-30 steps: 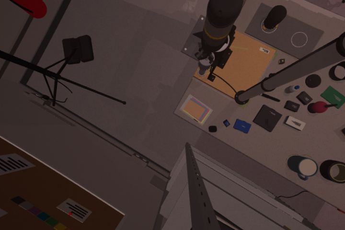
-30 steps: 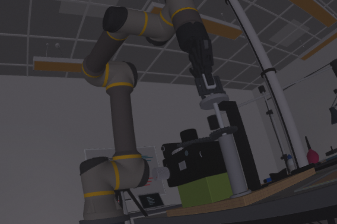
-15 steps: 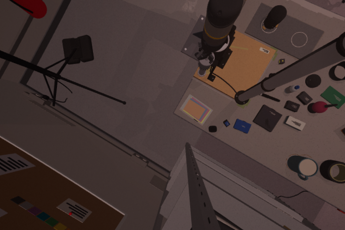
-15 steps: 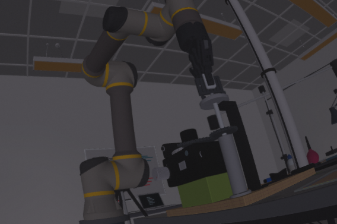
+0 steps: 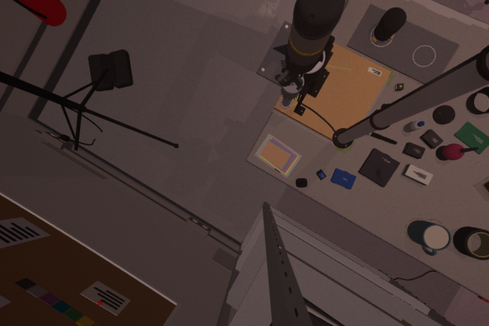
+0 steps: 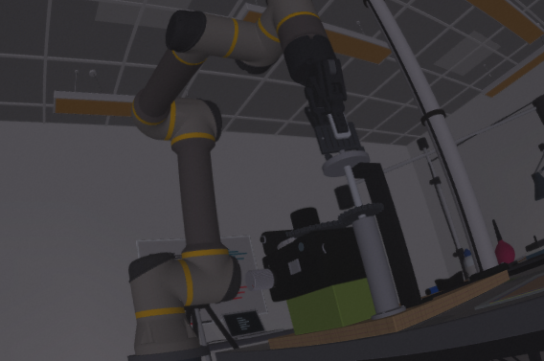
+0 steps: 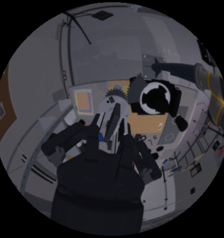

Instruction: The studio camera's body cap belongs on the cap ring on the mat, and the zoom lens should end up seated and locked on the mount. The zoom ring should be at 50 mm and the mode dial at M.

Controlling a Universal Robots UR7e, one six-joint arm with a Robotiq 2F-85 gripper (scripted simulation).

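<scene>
My gripper (image 6: 341, 147) (image 7: 111, 122) stands over the grey knob disc (image 6: 345, 162) on top of the geared post (image 6: 375, 264), beside the camera. It is open and holds nothing; the dark tab on the knob (image 7: 113, 119) lies between its fingers. The black camera body (image 6: 313, 259) (image 7: 157, 98) sits on a green block (image 6: 330, 307) on the orange board (image 5: 341, 92). Its mount shows a bright ring with a dark centre. The zoom lens (image 5: 387, 25) (image 7: 180, 122) stands on the grey mat (image 5: 403, 44). The white cap ring (image 5: 423, 56) (image 7: 169, 137) lies beside it.
A thick light-stand pole (image 5: 418, 96) (image 6: 421, 111) crosses close beside the board. Small accessories, a blower (image 5: 453, 152), a mug (image 5: 430, 236) and a tape roll (image 5: 478, 242) lie on the table. A tripod (image 5: 95, 92) stands on the floor.
</scene>
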